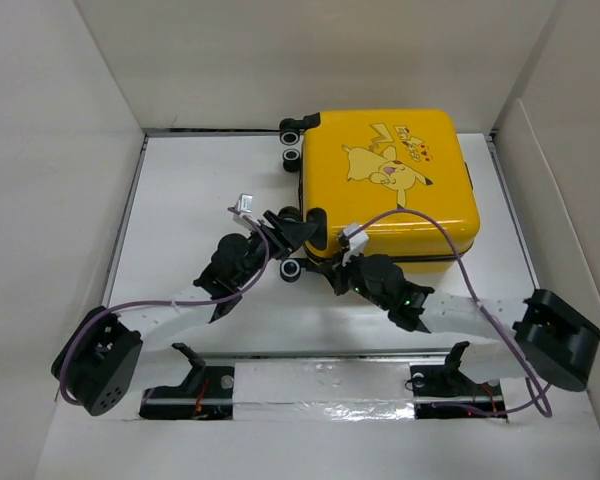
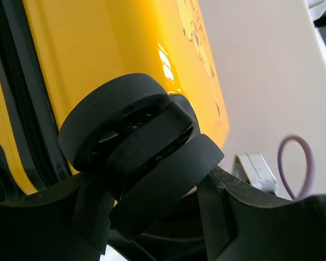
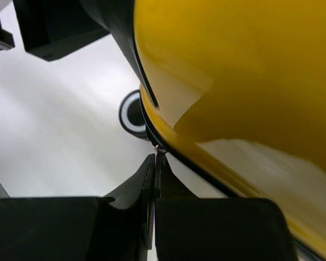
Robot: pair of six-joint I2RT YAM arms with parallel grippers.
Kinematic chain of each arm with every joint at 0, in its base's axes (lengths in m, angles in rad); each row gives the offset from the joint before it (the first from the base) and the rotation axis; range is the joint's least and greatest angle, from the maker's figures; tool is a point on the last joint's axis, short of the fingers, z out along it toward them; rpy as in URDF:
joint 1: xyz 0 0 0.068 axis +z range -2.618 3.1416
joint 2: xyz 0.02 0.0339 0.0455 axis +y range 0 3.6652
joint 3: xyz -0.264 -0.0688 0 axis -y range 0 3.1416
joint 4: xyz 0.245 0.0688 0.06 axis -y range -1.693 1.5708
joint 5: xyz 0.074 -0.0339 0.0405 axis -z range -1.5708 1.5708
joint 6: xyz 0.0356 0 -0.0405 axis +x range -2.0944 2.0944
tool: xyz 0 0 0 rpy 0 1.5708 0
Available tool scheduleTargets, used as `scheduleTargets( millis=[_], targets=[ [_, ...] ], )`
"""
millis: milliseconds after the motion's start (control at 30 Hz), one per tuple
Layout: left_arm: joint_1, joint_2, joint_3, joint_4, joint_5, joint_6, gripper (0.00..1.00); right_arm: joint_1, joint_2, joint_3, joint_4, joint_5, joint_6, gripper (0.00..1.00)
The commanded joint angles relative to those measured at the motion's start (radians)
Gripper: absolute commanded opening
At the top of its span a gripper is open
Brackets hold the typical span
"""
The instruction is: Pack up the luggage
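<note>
glossy plastic luggage (image 1: pixel 400 180), matt black wheels (image 2: pixel 114 117)

Black-jointed arms (image 1: pixel 230 262) with white links (image 1: pixel 160 318), looping purple cables (image 1: pixel 140 303); left gripper (image 2: pixel 149 179) and right gripper (image 3: pixel 154 168) black.

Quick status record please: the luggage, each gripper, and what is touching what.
luggage: yellow suitcase, lid down, lying flat on the table, wheels at its left end in the top view
left gripper: fingers closed on either side of a black double wheel at the suitcase's near left corner
right gripper: shut, tips at the small metal zipper pull on the near edge; whether it holds the pull is unclear
packing items: none in view
</note>
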Motion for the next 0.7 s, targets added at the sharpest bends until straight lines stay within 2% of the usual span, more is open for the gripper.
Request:
scheduleTargets(
  millis=[0, 100, 167, 233, 267, 300, 333, 367, 400, 433, 467, 500, 533, 600, 667],
  targets=[
    [-0.061, -0.081, 0.014, 0.003, 0.272, 0.024, 0.00, 0.072, 0.140, 0.089, 0.355, -0.339, 0.048, 0.00],
    [-0.061, -0.154, -0.032, 0.026, 0.281, -0.043, 0.00, 0.081, 0.245, 0.144, 0.493, -0.348, 0.057, 0.00],
    [-0.061, -0.217, -0.028, -0.036, 0.217, -0.030, 0.00, 0.081, 0.317, 0.147, 0.614, -0.341, 0.107, 0.00],
    [-0.061, -0.292, 0.018, -0.156, 0.160, 0.016, 0.00, 0.070, 0.322, 0.117, 0.660, -0.367, 0.132, 0.00],
    [-0.061, -0.317, 0.044, -0.220, 0.123, 0.088, 0.04, 0.046, 0.294, 0.095, 0.663, -0.370, 0.141, 0.00],
    [-0.061, -0.355, 0.073, -0.356, 0.079, 0.123, 0.16, 0.035, 0.270, 0.072, 0.650, -0.379, 0.140, 0.00],
    [-0.051, -0.369, 0.113, -0.406, -0.026, 0.156, 0.34, 0.035, 0.238, 0.023, 0.600, -0.377, 0.138, 0.00],
    [-0.034, -0.377, 0.124, -0.441, -0.061, 0.186, 0.64, 0.018, 0.164, -0.006, 0.572, -0.377, 0.132, 0.00],
    [-0.002, -0.383, 0.133, -0.475, -0.064, 0.190, 0.74, 0.009, 0.126, -0.035, 0.546, -0.382, 0.129, 0.00],
    [0.076, -0.379, 0.144, -0.477, -0.051, 0.202, 0.84, -0.003, 0.037, -0.092, 0.489, -0.387, 0.128, 0.00],
    [0.113, -0.378, 0.149, -0.481, -0.041, 0.202, 0.84, -0.004, 0.036, -0.120, 0.457, -0.396, 0.128, 0.00],
    [0.155, -0.357, 0.153, -0.485, -0.023, 0.202, 0.84, -0.013, -0.064, -0.144, 0.426, -0.411, 0.129, 0.00],
    [0.246, -0.345, 0.167, -0.480, 0.033, 0.204, 0.84, -0.013, -0.120, -0.167, 0.348, -0.417, 0.128, 0.00],
    [0.317, -0.279, 0.179, -0.446, 0.058, 0.204, 0.82, -0.013, -0.294, -0.210, 0.245, -0.423, 0.125, 0.00],
    [0.420, -0.209, 0.222, -0.420, 0.139, 0.197, 0.81, -0.023, -0.408, -0.220, 0.063, -0.405, 0.117, 0.00]
  ],
)
